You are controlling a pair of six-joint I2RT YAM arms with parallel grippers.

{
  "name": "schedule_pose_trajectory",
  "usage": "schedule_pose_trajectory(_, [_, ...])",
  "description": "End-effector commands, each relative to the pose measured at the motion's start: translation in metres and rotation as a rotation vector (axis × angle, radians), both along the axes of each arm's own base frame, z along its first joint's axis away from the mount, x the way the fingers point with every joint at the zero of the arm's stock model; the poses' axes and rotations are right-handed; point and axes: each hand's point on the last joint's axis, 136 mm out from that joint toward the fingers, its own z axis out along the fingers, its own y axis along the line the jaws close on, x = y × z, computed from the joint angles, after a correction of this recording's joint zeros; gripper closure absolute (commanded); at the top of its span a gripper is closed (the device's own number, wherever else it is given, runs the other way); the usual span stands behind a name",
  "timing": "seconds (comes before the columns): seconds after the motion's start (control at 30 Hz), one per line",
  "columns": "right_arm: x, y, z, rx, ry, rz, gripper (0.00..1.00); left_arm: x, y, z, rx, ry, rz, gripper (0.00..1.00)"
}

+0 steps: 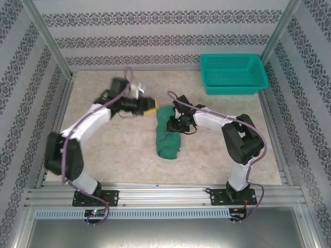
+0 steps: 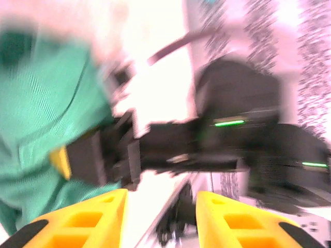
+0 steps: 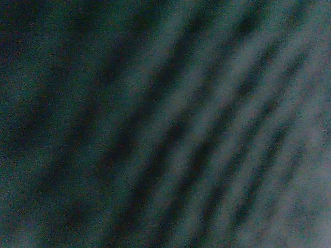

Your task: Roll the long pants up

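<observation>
The long pants (image 1: 168, 135) lie as a dark green, lumpy bundle in the middle of the table. My left gripper (image 1: 153, 109) hovers at the bundle's far left corner. In the blurred left wrist view its yellow fingers (image 2: 103, 212) stand apart with nothing between them, and the green cloth (image 2: 46, 103) is off to their left. My right gripper (image 1: 175, 124) presses into the right side of the bundle near its far end. The right wrist view is up against dark green cloth (image 3: 165, 124), so its fingers are hidden. The right arm (image 2: 232, 139) crosses the left wrist view.
A teal mesh basket (image 1: 232, 74) stands at the back right of the table. Aluminium frame rails (image 1: 155, 194) run along the table's edges, and patterned walls close in the back and both sides.
</observation>
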Motion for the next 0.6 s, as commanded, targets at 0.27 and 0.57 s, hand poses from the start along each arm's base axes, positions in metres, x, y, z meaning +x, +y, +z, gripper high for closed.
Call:
schedule_pose_trajectory(0.27, [0.111, -0.085, 0.132, 0.113, -0.128, -0.252, 1.0, -0.02, 0.029, -0.094, 0.096, 0.19, 0.047, 0.75])
schedule_pose_trajectory(0.57, [0.209, -0.155, 0.251, 0.422, -0.374, -0.458, 1.0, -0.025, 0.029, -0.152, 0.12, 0.319, 0.034, 0.79])
